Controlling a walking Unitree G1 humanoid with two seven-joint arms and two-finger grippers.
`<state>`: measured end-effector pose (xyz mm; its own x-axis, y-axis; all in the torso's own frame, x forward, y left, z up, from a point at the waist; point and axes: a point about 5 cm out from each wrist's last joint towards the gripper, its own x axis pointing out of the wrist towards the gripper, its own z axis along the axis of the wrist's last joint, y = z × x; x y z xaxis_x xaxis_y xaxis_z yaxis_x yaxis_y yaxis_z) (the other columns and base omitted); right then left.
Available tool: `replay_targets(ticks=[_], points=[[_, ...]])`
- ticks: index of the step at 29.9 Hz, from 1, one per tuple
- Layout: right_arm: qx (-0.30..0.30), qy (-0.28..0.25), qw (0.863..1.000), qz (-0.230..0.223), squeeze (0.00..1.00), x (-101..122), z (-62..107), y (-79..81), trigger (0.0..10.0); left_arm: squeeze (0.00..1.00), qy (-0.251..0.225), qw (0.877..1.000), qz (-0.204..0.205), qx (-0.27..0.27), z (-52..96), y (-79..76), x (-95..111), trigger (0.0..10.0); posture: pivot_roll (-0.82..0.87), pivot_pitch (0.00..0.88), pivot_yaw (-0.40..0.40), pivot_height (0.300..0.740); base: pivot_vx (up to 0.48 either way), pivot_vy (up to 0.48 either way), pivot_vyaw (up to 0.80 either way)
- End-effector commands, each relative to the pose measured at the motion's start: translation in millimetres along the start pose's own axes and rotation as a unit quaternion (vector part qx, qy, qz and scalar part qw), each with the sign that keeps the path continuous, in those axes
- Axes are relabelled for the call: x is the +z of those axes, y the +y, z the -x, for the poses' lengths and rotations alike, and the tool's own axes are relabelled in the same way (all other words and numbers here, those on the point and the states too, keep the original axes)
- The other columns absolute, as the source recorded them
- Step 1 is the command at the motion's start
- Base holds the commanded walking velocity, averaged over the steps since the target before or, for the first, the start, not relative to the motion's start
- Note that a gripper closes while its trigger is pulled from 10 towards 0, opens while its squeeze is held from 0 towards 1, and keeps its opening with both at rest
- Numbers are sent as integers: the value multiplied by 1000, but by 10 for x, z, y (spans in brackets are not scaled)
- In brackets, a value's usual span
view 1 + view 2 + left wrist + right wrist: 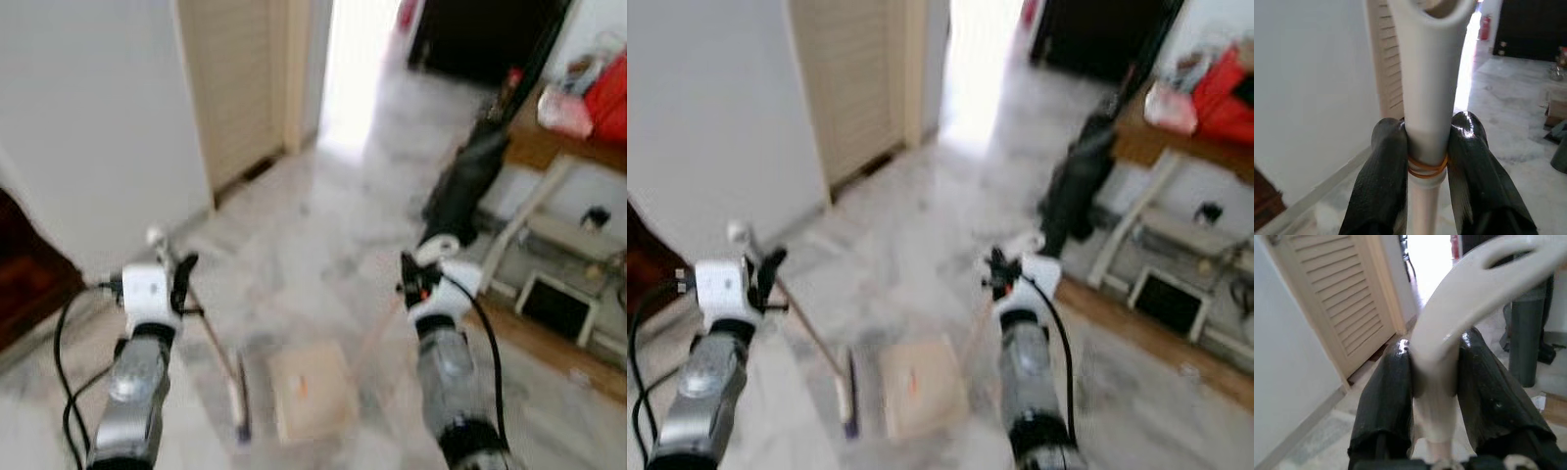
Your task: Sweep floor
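Left end effector clamping broom handle, right end effector clamping dustpan handle, dustpan blurred

The 2 eye views look forward and down from the head over both forearms onto a marble floor, blurred, the right eye set slightly to the side. Both share the louvred door beyond the pincers. Each wrist view sits very close behind its own pincer, looking along the 2 fingers at a clamped white handle, probably toward that same door.
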<state>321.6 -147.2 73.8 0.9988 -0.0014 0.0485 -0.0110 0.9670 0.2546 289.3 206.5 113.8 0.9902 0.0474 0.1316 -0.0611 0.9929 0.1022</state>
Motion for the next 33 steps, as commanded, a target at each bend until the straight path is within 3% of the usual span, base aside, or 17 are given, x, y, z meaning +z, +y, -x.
replay_targets(ticks=[1, 5, 22, 33], points=[[-8, -14, 1000, -8, 0, 76, -35, -34, 10000, 0, -27, 1000, -7, -7, -29, -42, 104, 10000, 43, 26, -14, 740, 454, 0, -800], [-11, -16, 1000, -5, 0, 80, -34, -46, 10000, 0, -28, 1000, -5, -8, -27, -46, 103, 10000, 43, 26, -14, 740, 313, 0, -400], [-24, -11, 1000, -5, 0, 51, -19, -67, 10000, 0, -22, 999, -11, -25, -9, -70, 79, 10000, 45, 34, -9, 740, 0, 0, 0], [-52, -1, 997, 58, 0, 20, -6, -164, 10000, 0, 0, 996, -54, -69, 9, -111, -34, 10000, 45, 42, -10, 740, 0, 0, 0]])
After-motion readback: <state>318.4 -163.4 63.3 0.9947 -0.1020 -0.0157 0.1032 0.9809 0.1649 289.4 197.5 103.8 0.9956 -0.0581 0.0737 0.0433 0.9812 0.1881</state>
